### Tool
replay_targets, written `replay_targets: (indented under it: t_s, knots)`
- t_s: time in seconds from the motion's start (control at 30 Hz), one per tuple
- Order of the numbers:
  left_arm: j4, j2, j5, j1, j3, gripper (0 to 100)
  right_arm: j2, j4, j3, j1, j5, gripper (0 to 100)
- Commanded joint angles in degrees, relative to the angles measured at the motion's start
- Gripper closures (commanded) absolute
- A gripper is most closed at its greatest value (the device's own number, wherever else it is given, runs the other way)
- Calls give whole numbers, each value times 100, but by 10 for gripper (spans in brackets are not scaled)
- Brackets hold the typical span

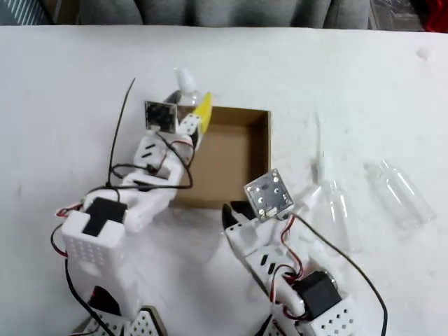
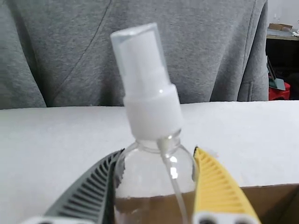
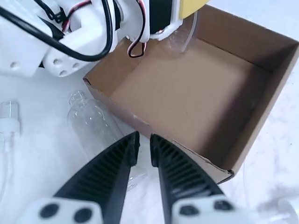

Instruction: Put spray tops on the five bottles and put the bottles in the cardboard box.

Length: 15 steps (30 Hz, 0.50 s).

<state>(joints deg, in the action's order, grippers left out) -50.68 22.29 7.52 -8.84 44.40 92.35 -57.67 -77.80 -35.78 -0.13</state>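
My left gripper [image 2: 156, 186] is shut on a clear bottle [image 2: 154, 172] that has a white spray top [image 2: 147, 88] on it. In the high view this bottle [image 1: 185, 89] stands upright over the far left corner of the cardboard box [image 1: 264, 140], which has nothing on its floor [image 3: 187, 93]. My right gripper [image 1: 234, 213] hangs by the box's near edge. Its black fingers [image 3: 112, 177] are almost together with nothing between them. A clear bottle without a top [image 3: 93, 123] lies just outside the box wall, and a loose spray top [image 3: 9, 119] lies beside it.
Two more clear bottles [image 1: 341, 210] [image 1: 400, 190] lie on the white table [image 1: 70, 84] to the right of the box. The left arm [image 1: 150, 164] stretches along the box's left side. The table's far edge runs along the top of the high view.
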Motion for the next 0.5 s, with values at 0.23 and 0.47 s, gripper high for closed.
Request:
replay_targets:
  t_s: [0.23,0.47]
  knots:
    - [-185,295,44,66,-598,978,57,119,62,-22,-44,982]
    - [-149,585,88,92,-774,857,57,119,62,-22,-26,982]
